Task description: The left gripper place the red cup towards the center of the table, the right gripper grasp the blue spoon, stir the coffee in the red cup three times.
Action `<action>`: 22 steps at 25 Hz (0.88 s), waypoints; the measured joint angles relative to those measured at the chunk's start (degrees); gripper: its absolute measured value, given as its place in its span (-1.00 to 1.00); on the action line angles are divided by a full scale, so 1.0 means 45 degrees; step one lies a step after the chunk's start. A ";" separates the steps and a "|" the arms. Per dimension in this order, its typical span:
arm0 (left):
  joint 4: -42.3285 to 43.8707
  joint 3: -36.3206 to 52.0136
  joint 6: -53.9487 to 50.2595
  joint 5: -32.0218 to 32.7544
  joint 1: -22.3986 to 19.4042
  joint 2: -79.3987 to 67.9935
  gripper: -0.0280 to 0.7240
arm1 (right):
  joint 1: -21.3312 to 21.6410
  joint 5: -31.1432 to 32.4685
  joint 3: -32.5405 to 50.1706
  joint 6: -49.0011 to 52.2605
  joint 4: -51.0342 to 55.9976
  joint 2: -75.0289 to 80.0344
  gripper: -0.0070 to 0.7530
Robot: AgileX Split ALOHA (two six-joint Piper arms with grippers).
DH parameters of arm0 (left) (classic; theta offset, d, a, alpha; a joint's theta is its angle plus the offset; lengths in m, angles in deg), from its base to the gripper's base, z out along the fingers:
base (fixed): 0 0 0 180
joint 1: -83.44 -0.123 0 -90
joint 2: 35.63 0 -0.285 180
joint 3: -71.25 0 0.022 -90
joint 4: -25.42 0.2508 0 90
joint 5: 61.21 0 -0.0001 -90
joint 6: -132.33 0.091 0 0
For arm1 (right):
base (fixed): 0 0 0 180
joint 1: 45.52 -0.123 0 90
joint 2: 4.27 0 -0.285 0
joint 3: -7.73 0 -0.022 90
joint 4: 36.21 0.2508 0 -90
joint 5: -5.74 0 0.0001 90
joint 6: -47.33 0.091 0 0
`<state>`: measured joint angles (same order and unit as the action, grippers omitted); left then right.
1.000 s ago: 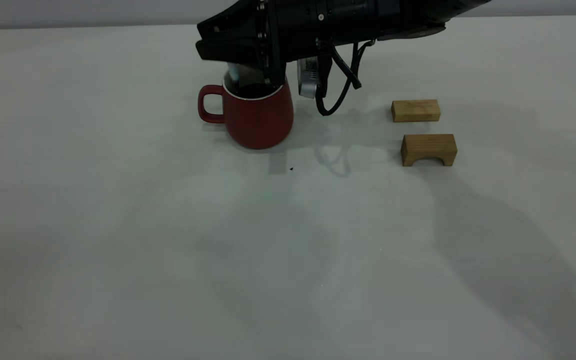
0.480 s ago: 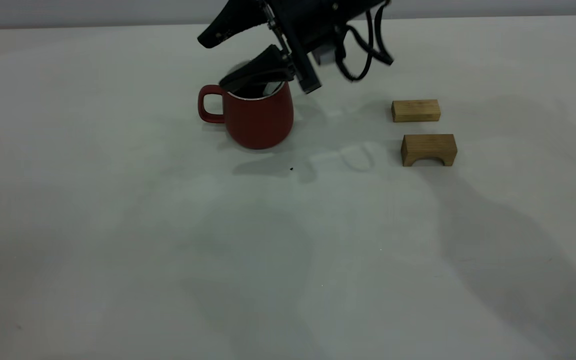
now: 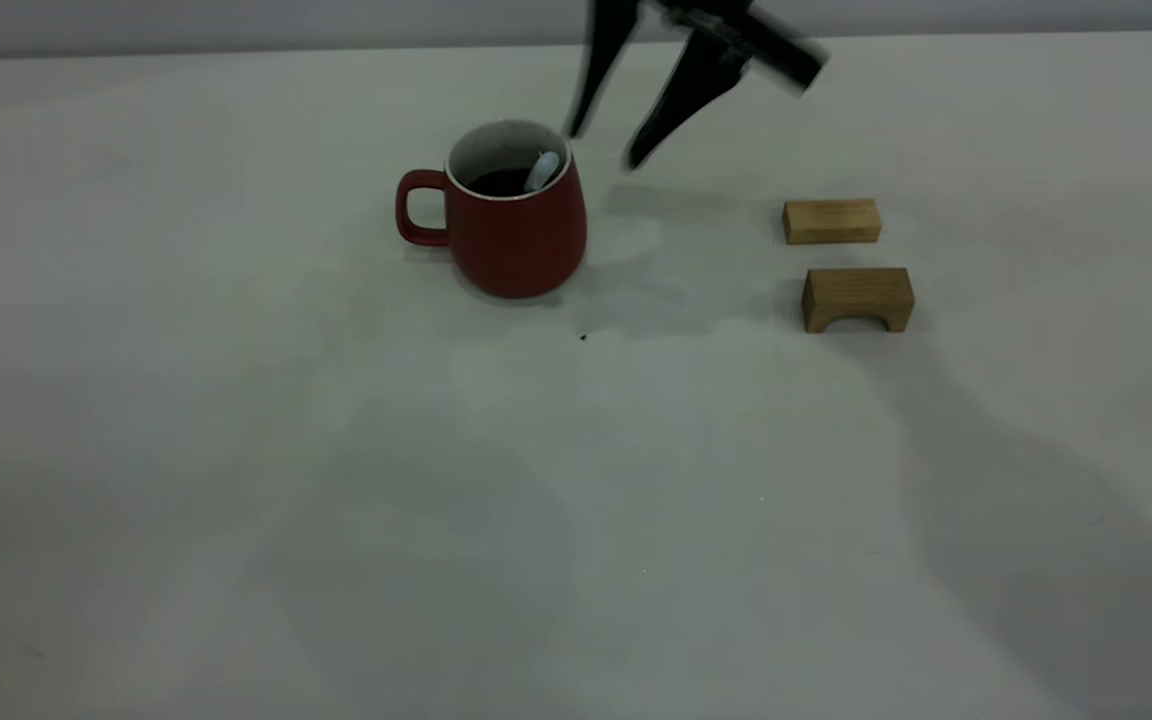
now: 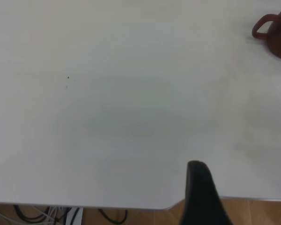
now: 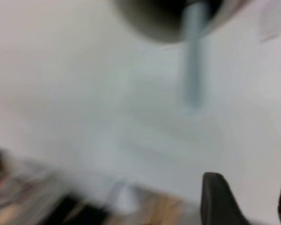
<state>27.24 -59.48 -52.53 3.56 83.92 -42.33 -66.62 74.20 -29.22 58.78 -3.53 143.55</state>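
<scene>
A pale grey wall (image 3: pixel 236 25) runs behind the far edge of the furniture. Below the near edge lies a tan wooden floor (image 4: pixel 253 213) with black and white cables (image 4: pixel 47 215). Soft shadows show diffuse overhead light.

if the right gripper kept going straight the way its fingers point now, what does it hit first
Probably bare table. The right gripper hangs open, fingers angled down, just right of the red cup, with the blue spoon left in the cup. Depth is unclear, so the near fingertip might graze the cup's rim.
</scene>
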 joint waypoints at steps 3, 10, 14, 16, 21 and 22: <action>0.0000 0.0000 0.0000 0.0000 0.0000 0.0000 0.46 | 0.0000 0.0109 0.0000 -0.0011 -0.2370 -0.0951 -0.25; 0.0000 0.0000 0.0000 0.0000 0.0000 0.0000 0.46 | 0.0000 0.0317 0.0000 -0.0046 -0.5913 -0.4110 -0.46; 0.0000 0.0000 0.0000 0.0000 0.0000 0.0000 0.46 | 0.0000 0.0428 0.0000 -0.0152 -0.6824 -0.6156 -0.46; 0.0000 0.0000 0.0000 0.0000 0.0000 0.0000 0.46 | 0.0000 0.0514 0.0015 -0.0390 -0.7024 -0.7099 -0.46; 0.0000 0.0000 0.0000 0.0000 0.0000 0.0000 0.46 | 0.0000 0.0541 0.1293 -0.1248 -0.7264 -0.9779 -0.46; 0.0000 0.0000 0.0000 0.0000 0.0000 0.0000 0.46 | 0.0000 0.0541 0.1790 -0.1328 -0.7264 -1.0269 -0.46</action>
<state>27.24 -59.48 -52.53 3.56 83.92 -42.33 -66.62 76.63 -21.17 52.80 -36.21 97.34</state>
